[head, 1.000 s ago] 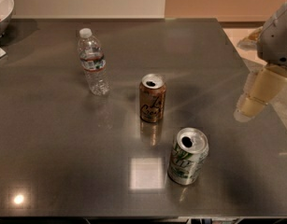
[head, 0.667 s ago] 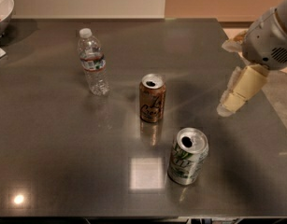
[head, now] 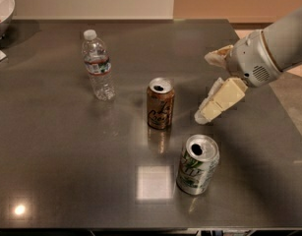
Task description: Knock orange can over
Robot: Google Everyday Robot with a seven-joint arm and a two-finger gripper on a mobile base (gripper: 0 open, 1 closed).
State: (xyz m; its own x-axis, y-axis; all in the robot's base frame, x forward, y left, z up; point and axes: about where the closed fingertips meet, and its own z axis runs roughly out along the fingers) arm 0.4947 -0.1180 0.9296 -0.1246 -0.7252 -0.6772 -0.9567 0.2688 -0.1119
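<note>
The orange can (head: 160, 103) stands upright near the middle of the grey table (head: 57, 166). It has orange-brown sides, dark cursive lettering and an open silver top. My gripper (head: 204, 114) comes in from the right, well above the table. Its cream fingers (head: 224, 96) point down and to the left, are wide open and hold nothing. The tips are a short way to the right of the orange can and do not touch it.
A white-and-green can (head: 197, 165) stands upright in front of the gripper, near the table's front. A clear plastic water bottle (head: 98, 65) stands to the left of the orange can. A white bowl (head: 2, 6) sits at the far left corner.
My gripper has moved left from the table's right edge toward the orange can. The cans and the bottle have not moved.
</note>
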